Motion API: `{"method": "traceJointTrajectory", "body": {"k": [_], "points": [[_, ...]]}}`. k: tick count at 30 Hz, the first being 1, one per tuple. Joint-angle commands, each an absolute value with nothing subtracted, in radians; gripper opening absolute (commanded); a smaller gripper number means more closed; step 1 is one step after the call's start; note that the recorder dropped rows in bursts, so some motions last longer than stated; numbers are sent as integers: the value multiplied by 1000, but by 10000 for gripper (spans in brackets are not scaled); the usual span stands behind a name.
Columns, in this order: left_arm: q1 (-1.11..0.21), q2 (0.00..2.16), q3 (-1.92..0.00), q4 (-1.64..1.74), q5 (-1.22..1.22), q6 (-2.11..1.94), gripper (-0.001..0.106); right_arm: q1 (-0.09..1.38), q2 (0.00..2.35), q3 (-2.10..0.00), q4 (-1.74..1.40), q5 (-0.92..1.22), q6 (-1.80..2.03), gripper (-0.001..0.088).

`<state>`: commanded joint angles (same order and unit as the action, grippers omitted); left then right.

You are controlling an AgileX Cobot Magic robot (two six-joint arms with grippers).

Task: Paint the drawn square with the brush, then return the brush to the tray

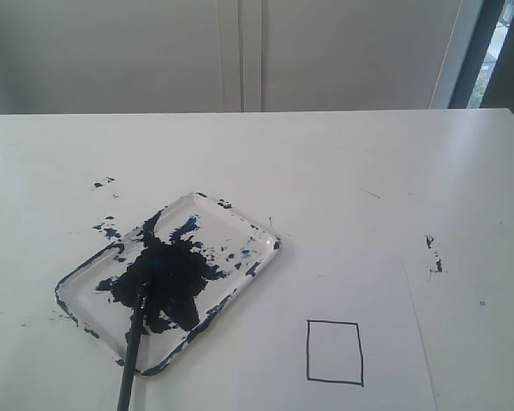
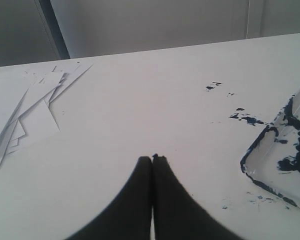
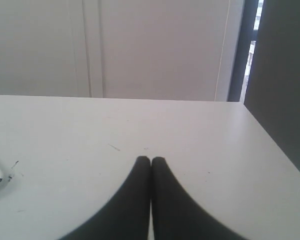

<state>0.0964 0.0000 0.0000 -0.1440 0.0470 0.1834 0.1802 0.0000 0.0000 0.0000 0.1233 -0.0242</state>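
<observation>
The brush point(image 1: 133, 342) lies with its tip in the tray point(image 1: 270, 244), handle sticking out over the rim; the square point(image 1: 335, 352) is unpainted. The left end effector point(image 2: 152, 158) and right end effector point(image 3: 150, 159) are pressed together, empty. Pickup likely comes first: spread, then grasp the handle.

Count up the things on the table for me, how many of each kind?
Tray: 1
Brush: 1
Drawn square: 1
Paper sheet under the square: 1
Pile of loose papers: 1
Total: 5
</observation>
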Motion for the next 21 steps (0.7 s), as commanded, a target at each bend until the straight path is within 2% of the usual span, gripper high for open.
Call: {"method": "traceJointTrajectory", "body": {"k": [11, 15, 21], "points": [[96, 0, 0, -208, 54, 12, 0, 180, 0, 0, 27, 27, 251, 0], [96, 0, 0, -306, 54, -164, 0, 180, 0, 0, 56, 14, 488, 0], [96, 0, 0, -381, 0, -398, 0, 180, 0, 0, 56, -35, 526, 0]]}}
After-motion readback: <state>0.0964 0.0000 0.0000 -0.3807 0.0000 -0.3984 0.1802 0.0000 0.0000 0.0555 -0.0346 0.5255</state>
